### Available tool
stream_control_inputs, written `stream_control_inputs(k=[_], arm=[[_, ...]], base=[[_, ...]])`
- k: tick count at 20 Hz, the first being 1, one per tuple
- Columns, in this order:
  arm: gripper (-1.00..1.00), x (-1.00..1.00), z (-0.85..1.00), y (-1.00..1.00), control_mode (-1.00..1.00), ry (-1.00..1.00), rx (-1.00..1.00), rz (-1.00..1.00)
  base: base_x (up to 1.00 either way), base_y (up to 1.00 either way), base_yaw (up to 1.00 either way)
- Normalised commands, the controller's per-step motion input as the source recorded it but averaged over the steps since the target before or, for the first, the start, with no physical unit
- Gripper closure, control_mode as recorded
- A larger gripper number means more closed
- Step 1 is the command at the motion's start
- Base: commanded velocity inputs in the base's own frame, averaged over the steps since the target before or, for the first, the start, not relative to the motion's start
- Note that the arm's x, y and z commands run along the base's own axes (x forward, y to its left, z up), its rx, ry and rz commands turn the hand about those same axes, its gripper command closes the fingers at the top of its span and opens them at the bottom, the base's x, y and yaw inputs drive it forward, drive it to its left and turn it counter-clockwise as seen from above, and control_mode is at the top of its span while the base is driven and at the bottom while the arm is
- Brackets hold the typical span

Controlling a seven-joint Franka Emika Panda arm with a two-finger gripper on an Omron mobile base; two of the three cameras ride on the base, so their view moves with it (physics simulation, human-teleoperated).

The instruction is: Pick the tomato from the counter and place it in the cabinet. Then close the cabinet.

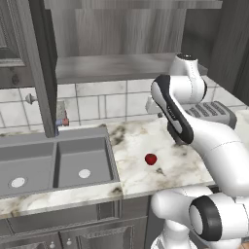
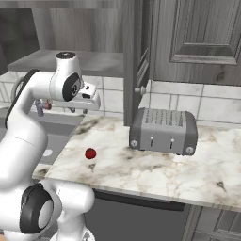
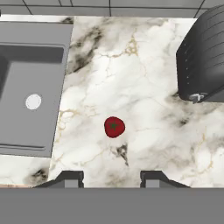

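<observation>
- The fingers (image 3: pixel 112 177) were spread wide apart and held nothing.
- They pointed down at the counter (image 3: pixel 144 65) from high above it.
- In the hand view the tomato (image 3: pixel 114 127) lay just past the tips, lined up with the gap between them.
- My guess was that the hand had to go down and a little forward to reach it.
- The tomato was round, so no side looked better to pinch than another.
- It was small, shiny and red, with a dark green spot on top.
- It sat alone on the white marble, between the sink (image 3: pixel 30 83) and the toaster (image 3: pixel 205 57), nearer the sink.
- The cabinet (image 1: pixel 121 68) stood open above the counter, with its grey shelf bare.
</observation>
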Motion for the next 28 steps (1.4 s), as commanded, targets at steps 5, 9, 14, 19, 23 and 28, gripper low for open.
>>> stream_control_inputs(k=[5,9,14,19,23,28], arm=[[-1.0,0.0,-0.33,0.0,-1.0,0.0,-0.04,0.0],[-1.0,-0.05,-0.73,0.0,-1.0,0.0,0.0,0.0],[-1.0,-0.08,-0.8,0.0,-1.0,0.0,0.01,0.01],[-1.0,0.03,-0.65,0.0,-1.0,0.0,0.03,0.0],[-1.0,0.21,-0.54,0.0,-1.0,0.0,0.0,0.0],[-1.0,0.29,-0.44,0.0,-1.0,0.0,0.0,0.0]], base=[[0.0,0.0,0.0],[0.0,0.0,0.0],[0.0,0.0,0.0],[0.0,0.0,0.0],[0.0,0.0,0.0],[0.0,0.0,0.0]])
